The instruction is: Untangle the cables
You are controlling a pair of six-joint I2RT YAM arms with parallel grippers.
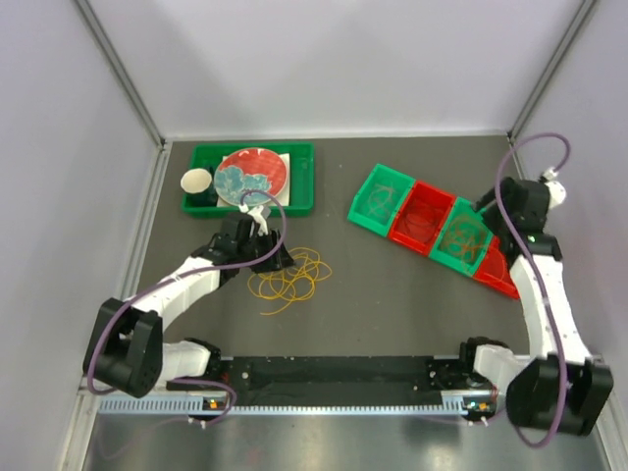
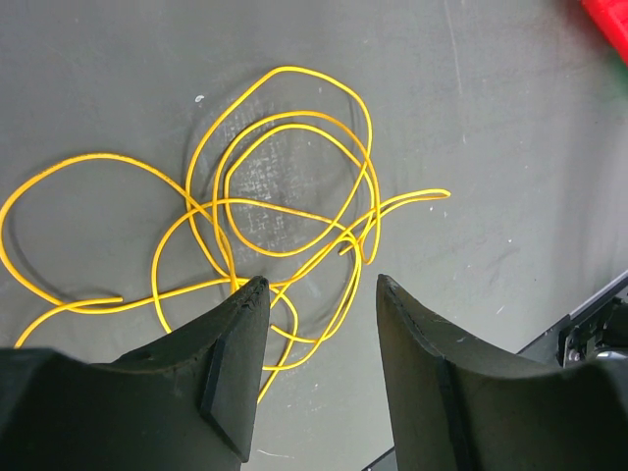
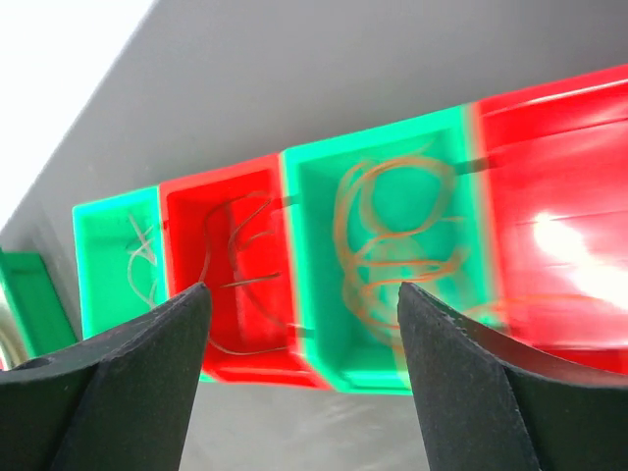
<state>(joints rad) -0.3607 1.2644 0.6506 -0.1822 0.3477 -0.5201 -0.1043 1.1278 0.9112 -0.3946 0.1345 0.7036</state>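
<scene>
Grey matte tabletop point(image 1: 392, 304) bears yellow cables point(image 1: 289, 275), walled by pale panels point(image 1: 343, 59).

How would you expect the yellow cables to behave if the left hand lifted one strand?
Probably floppy: the yellow cables lie in loose, flat curves, so they should droop. Their loops cross repeatedly, so one strand would likely drag others along. They look thin, hence probably light.

Thin, smooth cables point(image 1: 291, 274) with a slight plastic sheen, matt dark grey table point(image 1: 392, 294) with pale scuffs, glossy red and green plastic bins point(image 3: 549, 177), matt black plastic-looking left fingers point(image 2: 422, 373)
</scene>
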